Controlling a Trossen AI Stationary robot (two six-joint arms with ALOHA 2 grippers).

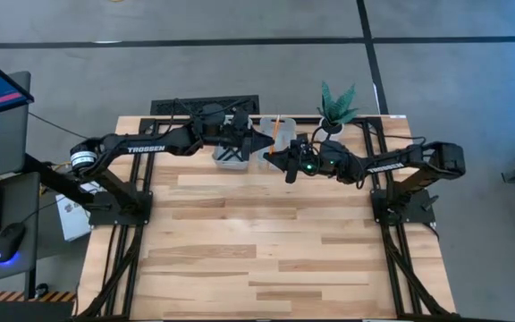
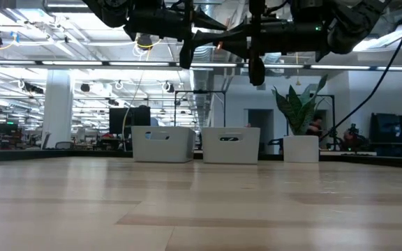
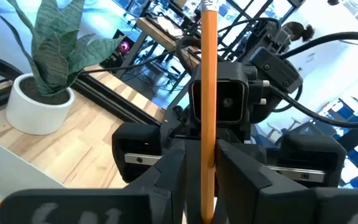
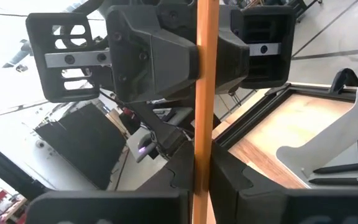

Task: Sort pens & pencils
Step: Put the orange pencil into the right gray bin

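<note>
Right wrist view: grey tray (image 4: 328, 155) holds black pens (image 4: 344, 168).

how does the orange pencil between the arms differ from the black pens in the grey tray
Colour: the pencil is orange; the pens are black.
Support: the pencil is up in the air, clamped between the fingers of the right gripper, with the left gripper at it too; the pens lie loose in the grey tray.
Count: one pencil, several pens.
Both are thin straight sticks.
</note>
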